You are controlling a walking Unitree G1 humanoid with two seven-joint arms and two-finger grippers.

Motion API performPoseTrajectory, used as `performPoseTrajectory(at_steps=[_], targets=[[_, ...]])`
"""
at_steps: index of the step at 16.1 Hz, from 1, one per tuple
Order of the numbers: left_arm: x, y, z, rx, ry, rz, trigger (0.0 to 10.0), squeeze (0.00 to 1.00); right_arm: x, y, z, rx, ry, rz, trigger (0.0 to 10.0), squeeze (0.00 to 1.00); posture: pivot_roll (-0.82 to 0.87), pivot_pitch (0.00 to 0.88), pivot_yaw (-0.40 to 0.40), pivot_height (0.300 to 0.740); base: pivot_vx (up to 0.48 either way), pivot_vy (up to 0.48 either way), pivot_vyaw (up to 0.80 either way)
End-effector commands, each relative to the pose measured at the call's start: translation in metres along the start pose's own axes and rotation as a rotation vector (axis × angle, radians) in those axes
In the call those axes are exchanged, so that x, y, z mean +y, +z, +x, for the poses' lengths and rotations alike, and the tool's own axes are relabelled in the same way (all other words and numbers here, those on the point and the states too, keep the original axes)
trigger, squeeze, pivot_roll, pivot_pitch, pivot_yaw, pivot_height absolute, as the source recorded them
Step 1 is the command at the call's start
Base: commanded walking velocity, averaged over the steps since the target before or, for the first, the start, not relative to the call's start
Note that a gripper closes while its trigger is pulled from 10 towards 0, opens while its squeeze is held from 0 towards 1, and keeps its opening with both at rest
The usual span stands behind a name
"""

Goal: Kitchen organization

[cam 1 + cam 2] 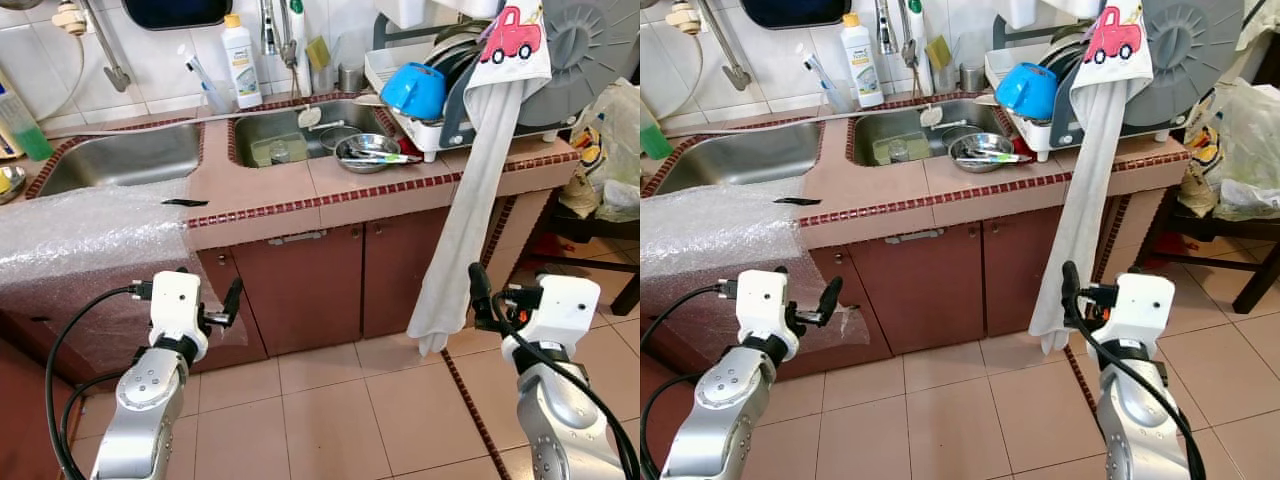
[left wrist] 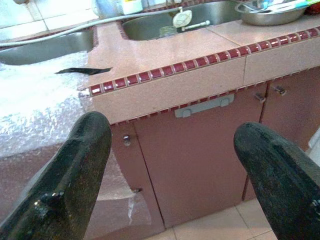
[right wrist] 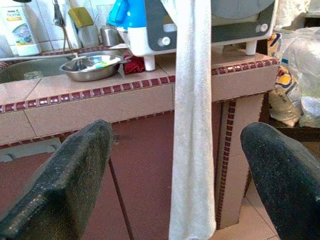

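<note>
I face a tiled kitchen counter [image 1: 300, 190] with two steel sinks [image 1: 120, 158]. A steel bowl [image 1: 367, 153] holding utensils sits on the counter beside the right sink [image 1: 290, 135]. A blue bowl [image 1: 413, 90] lies in the white dish rack [image 1: 430, 130], and a long white towel [image 1: 470, 200] hangs from the rack down the cabinet front. My left gripper [image 1: 232, 300] is open and empty, held low before the cabinet doors [image 2: 200, 160]. My right gripper [image 1: 480, 290] is open and empty too, just short of the towel [image 3: 192, 125].
Bubble wrap [image 1: 90, 235] covers the counter's left end, with a small black piece [image 1: 184, 203] at its edge. A white soap bottle [image 1: 240, 62] stands behind the sinks, a green bottle [image 1: 22, 125] far left. Plastic bags [image 1: 610, 150] and dark furniture crowd the right. Tiled floor [image 1: 330, 410] lies ahead.
</note>
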State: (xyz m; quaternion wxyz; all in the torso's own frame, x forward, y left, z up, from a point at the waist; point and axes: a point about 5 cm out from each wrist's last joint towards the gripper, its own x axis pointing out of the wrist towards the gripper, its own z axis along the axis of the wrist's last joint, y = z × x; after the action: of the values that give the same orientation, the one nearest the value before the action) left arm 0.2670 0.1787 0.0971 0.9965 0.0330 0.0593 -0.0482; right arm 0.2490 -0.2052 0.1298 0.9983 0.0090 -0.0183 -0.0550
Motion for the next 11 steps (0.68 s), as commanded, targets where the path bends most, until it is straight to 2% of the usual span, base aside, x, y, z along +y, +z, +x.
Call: performPoseTrajectory(at_steps=[1,3,7,11], targets=[[0.006,0.006,0.001,-0.011,0.018,0.010,10.0,0.00,0.007,0.004,0.003,-0.008,0.021,0.015,10.0,0.00,0.03,0.000,0.105,0.740,0.000,0.000,0.00],[0.005,0.004,-0.001,-0.001,0.036,-0.001,10.0,0.00,0.012,0.005,0.004,-0.009,0.042,0.019,10.0,0.00,0.03,0.000,0.096,0.740,0.000,0.416,0.00],[-0.004,0.004,0.000,0.003,0.024,-0.018,10.0,0.00,0.008,0.008,0.005,-0.016,0.036,0.015,10.0,0.00,0.02,0.000,0.092,0.740,0.000,0.445,0.00],[-0.004,0.004,0.002,0.007,0.024,-0.020,10.0,0.00,0.005,0.008,0.004,-0.015,0.022,0.009,10.0,0.00,0.01,0.000,0.097,0.740,0.000,0.465,0.00]])
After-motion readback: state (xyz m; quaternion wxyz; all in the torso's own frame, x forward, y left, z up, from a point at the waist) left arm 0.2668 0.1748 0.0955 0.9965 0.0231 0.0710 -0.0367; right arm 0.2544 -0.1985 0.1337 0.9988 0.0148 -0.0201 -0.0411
